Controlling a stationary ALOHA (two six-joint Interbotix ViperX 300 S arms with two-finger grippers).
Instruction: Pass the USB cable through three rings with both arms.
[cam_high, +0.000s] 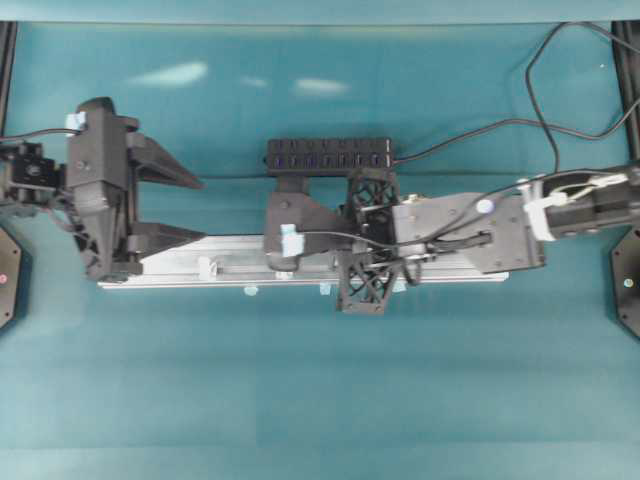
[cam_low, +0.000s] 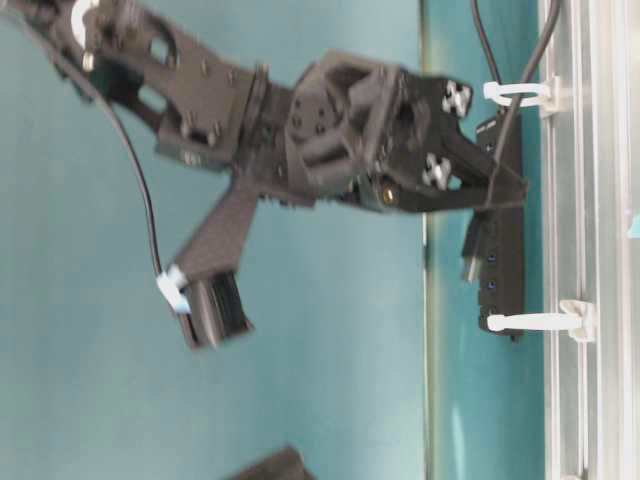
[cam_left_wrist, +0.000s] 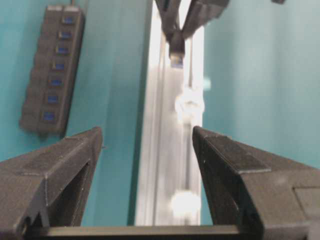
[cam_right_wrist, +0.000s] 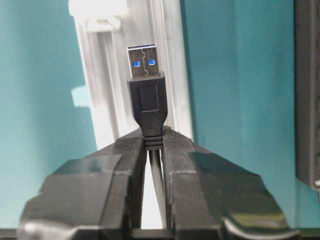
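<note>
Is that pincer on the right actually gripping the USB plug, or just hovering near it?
Touching. The right wrist view shows the right gripper with both fingers pressed against the base of the USB cable plug, no gap visible.

- Both arms are matte black; the left arm (cam_high: 95, 185) is blocky, ending in two pointed, wedge-shaped fingers (cam_high: 165, 165).
- The right arm (cam_high: 470, 232) carries black open-lattice panels (cam_high: 362, 285) just beside its wrist.
- Pale-blue tape tabs mark the left arm's top edge (cam_high: 74, 121) and the right gripper (cam_high: 290, 240).
- A white wrap (cam_high: 545, 205) bands the right arm, with thin black cables (cam_high: 455, 205) running along it.
- Silver cross-shaped fittings (cam_low: 456, 97) and a brass-coloured screw (cam_low: 388, 196) sit near the right arm's fingers.
</note>
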